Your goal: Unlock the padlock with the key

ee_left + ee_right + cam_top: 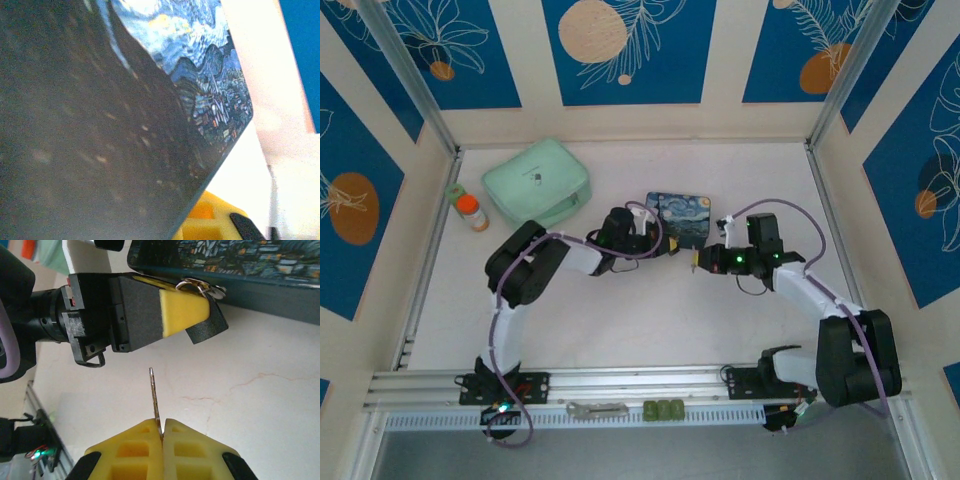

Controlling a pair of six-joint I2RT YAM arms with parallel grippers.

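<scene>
As viewed from the top external camera, both arms reach to the middle of the counter [620, 330]. The left end effector [660, 245] and the right end effector [700, 262] face each other tip to tip, just in front of the blue starry tin [682, 213]. Padlock and key are too small to make out from here.

Left wrist view: the tin [210, 90] lies very close to the lens. A dark blurred surface covering much of the frame cannot be identified. A yellow finger [210, 222] sits at the bottom edge. The jaw state cannot be read here.

Right wrist view: the right end effector [161, 429] is clamped on the key [154, 395]. Its pads are together on the head, and the thin blade stands straight out toward the left end effector [207, 315]. That one is closed down narrow. A silvery loop, judged to be the shackle of the padlock [192, 285], projects from its fingertips close beside the tin's lower edge. The lock body is hidden between the pads, so the keyway's position cannot be confirmed. Blade tip and lock are apart and not in line.

Assessment: both items appear to be in hand, and the step in progress is alignment ahead of insertion. The next move calls for bringing the blade tip in line with the keyway, correct in rotation. A slow straight push and a turn would follow, with the left side holding firm. Risk: the thin key twisting in the pads.
</scene>
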